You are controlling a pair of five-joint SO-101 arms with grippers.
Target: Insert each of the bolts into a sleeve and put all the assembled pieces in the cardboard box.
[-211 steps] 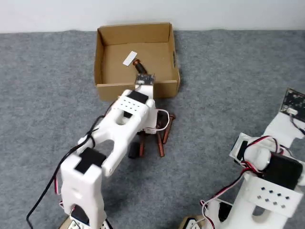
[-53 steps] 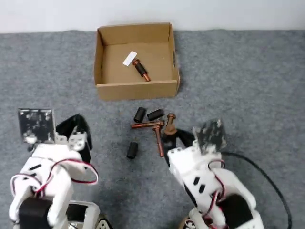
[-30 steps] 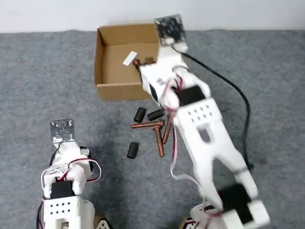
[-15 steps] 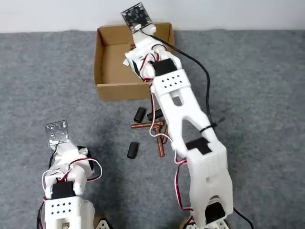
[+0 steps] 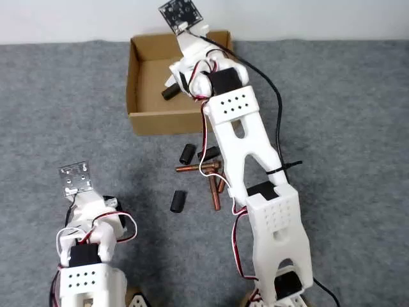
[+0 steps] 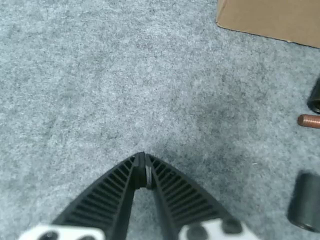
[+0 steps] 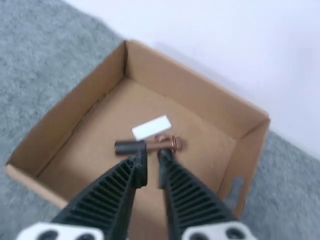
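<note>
My right gripper (image 7: 151, 156) hangs above the cardboard box (image 7: 70, 125), open by a narrow gap with nothing between its fingers. Just past its tips an assembled piece (image 7: 146, 146), a black sleeve with a copper bolt through it, lies on the box floor. In the high view its sleeve end (image 5: 169, 91) pokes out beside the right arm (image 5: 231, 112). Three loose black sleeves (image 5: 186, 153) (image 5: 209, 153) (image 5: 177, 201) and copper bolts (image 5: 195, 168) (image 5: 215, 192) lie on the carpet in front of the box (image 5: 137, 77). My left gripper (image 6: 145, 167) is shut above bare carpet.
A white label (image 7: 151, 127) lies on the box floor beyond the piece. The left arm (image 5: 89, 224) is folded back at the near left. From the left wrist, a box corner (image 6: 270, 20), two sleeves (image 6: 306, 202) (image 6: 315, 95) and a bolt tip (image 6: 309, 121) show.
The left arm pulled back from the box to the near left. The right arm swung from the bolt pile out over the box; the piece in the box now lies turned.
</note>
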